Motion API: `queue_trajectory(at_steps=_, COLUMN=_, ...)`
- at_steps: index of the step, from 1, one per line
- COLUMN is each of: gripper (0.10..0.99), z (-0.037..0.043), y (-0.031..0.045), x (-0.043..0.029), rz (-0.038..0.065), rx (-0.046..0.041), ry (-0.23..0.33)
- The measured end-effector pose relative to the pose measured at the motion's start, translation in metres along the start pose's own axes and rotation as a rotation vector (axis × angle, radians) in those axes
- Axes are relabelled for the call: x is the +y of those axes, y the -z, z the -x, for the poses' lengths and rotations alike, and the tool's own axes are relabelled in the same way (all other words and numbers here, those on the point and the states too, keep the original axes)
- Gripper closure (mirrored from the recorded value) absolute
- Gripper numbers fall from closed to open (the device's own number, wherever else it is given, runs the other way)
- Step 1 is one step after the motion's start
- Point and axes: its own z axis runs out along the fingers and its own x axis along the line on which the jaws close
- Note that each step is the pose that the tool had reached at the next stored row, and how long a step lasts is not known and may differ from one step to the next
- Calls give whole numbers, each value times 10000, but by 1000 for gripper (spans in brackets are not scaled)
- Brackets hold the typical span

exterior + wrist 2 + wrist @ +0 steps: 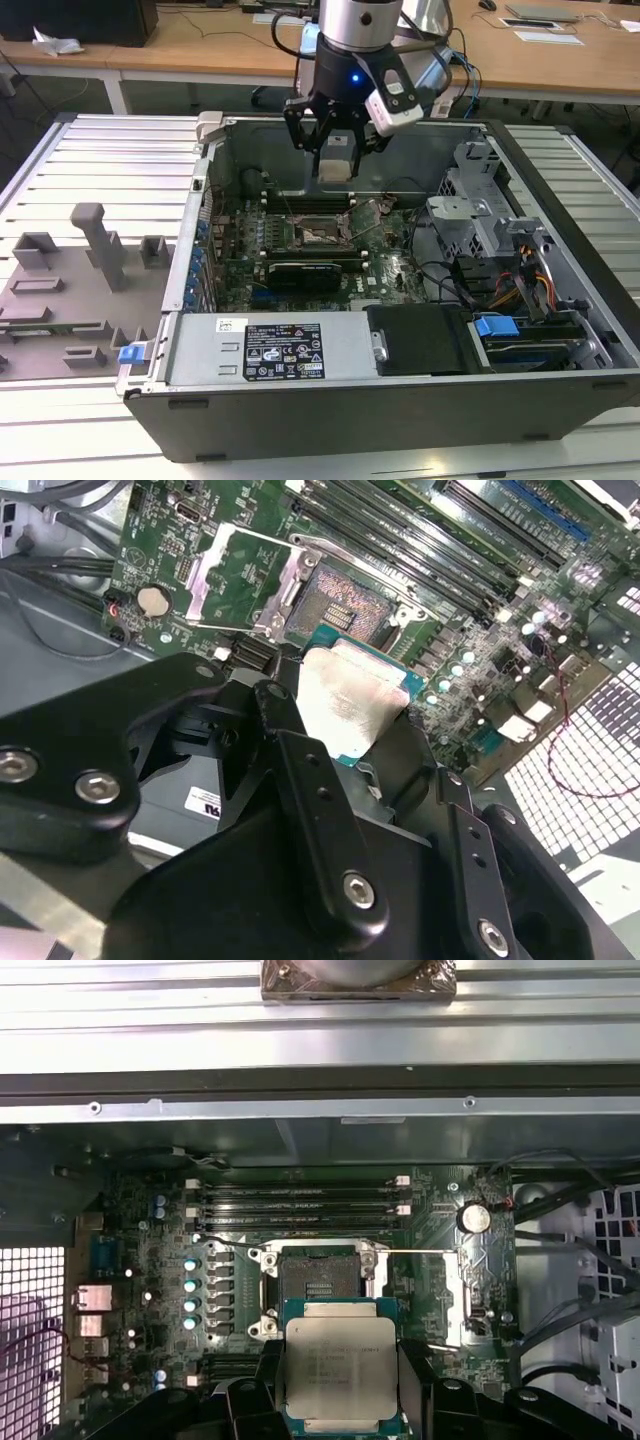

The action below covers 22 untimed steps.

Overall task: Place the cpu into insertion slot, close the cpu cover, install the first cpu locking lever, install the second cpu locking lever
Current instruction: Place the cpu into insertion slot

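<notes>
My gripper [335,162] hangs over the open computer case, above the green motherboard [385,275]. It is shut on the cpu [340,1370], a flat square chip with a silvery-tan top, gripped by two opposite edges between black fingers [258,1400]. The second wrist view shows the cpu [350,695] level, still well above the insertion slot [340,605]. That insertion slot [318,1282] is a dark square socket, bare inside; it also shows on the board in the exterior view [320,233]. The cpu cover [200,580] is flipped open and lies beside the socket [455,1300].
Long memory slots [300,1205] run beside the socket. A black graphics card [305,270] lies across the board. A metal drive cage and cables [490,250] crowd the exterior view's right. A grey fixture plate [70,285] sits outside the case at the exterior view's left.
</notes>
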Motion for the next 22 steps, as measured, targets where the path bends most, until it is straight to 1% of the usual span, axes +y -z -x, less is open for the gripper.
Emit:
queue_trajectory(at_steps=3, gripper=549, z=0, y=-35, x=-3, rz=0, rx=1, ry=0)
queue_trajectory(at_steps=6, gripper=549, z=1, y=-96, x=-9, rz=0, rx=1, ry=0)
queue_trajectory(at_steps=7, gripper=549, z=2, y=-120, x=-11, rz=0, rx=1, ry=0)
queue_trajectory(at_steps=8, gripper=549, z=3, y=-166, x=-15, rz=0, rx=0, ry=0)
queue_trajectory(at_steps=10, gripper=549, z=3, y=-190, x=-17, rz=0, rx=1, ry=-2)
queue_trajectory(at_steps=13, gripper=549, z=3, y=-202, x=-18, rz=0, rx=-11, ry=-125)
queue_trajectory(at_steps=14, gripper=549, z=3, y=-205, x=-19, rz=1, rx=-21, ry=-241)
queue_trajectory(at_steps=16, gripper=549, z=3, y=-211, x=-19, rz=10, rx=-73, ry=-829)
queue_trajectory(at_steps=21, gripper=549, z=3, y=-216, x=-19, rz=26, rx=-157, ry=-1752)
queue_trajectory(at_steps=22, gripper=549, z=4, y=-217, x=-19, rz=33, rx=-186, ry=-2066)
